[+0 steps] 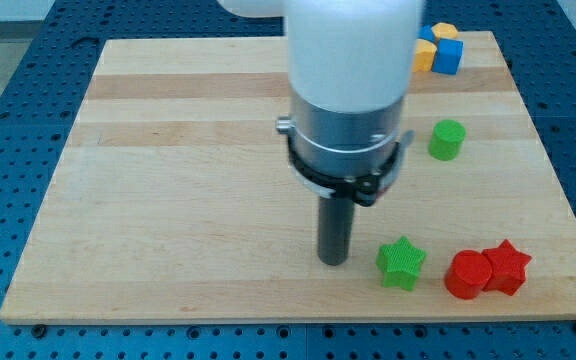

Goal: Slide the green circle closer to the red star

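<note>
Now, in the camera view, my tip (333,260) rests on the wooden board (168,200) just left of the green star (401,263); the rod carries no pincer, so none shows. Toward the view's right, the green circle (447,139) stands upright, a round cylinder with no long axis across the board, well above the red star (508,266), which touches a red circle (466,275). Blue (449,56) and yellow blocks (424,55) cluster at the top

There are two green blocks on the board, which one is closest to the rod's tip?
The green star, just to the view's right of my tip. The green circle sits much farther up, toward the view's top right.
</note>
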Robot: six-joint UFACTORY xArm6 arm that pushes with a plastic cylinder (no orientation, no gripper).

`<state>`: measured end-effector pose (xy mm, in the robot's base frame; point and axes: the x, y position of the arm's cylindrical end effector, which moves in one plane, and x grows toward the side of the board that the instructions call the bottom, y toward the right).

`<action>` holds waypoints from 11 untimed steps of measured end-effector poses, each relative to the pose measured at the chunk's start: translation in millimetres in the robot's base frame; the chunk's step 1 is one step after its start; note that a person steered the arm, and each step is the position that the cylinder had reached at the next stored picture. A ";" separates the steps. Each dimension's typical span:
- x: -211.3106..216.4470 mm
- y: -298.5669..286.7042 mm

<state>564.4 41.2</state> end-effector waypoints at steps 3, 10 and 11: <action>-9.4 64.0; -191.0 134.6; -148.0 129.8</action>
<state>416.4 171.0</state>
